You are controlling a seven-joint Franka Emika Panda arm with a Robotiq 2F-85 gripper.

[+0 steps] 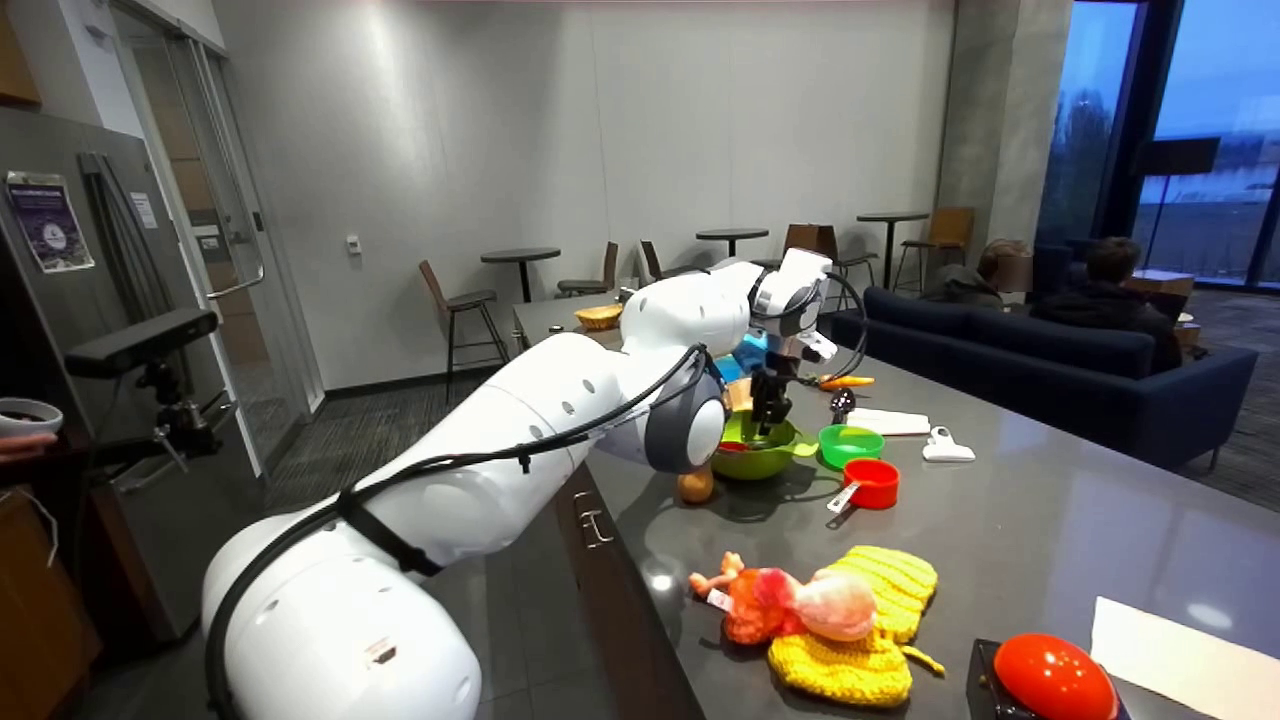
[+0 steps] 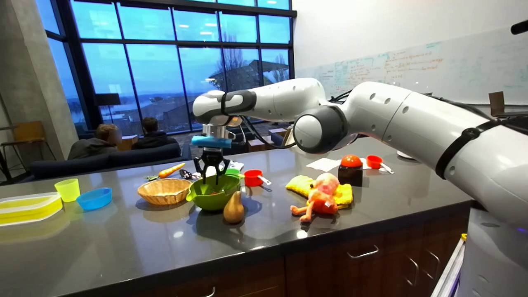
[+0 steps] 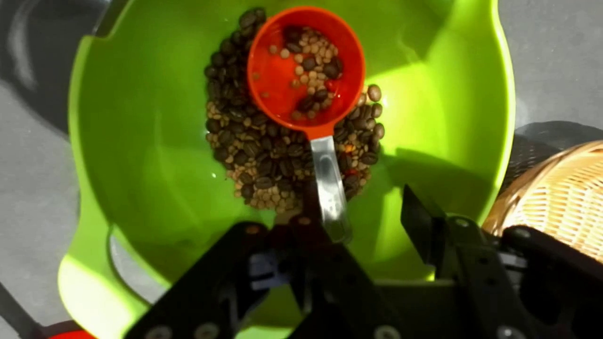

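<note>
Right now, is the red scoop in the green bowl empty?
No, the red scoop has dark beans and pale grains in it.

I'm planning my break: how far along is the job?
Done: a scoop lies in the green bowl with some beans in it. In hand: the gripper stands open at its handle. Left: probably gripping it or backing away; most beans lie outside the scoop.
</note>
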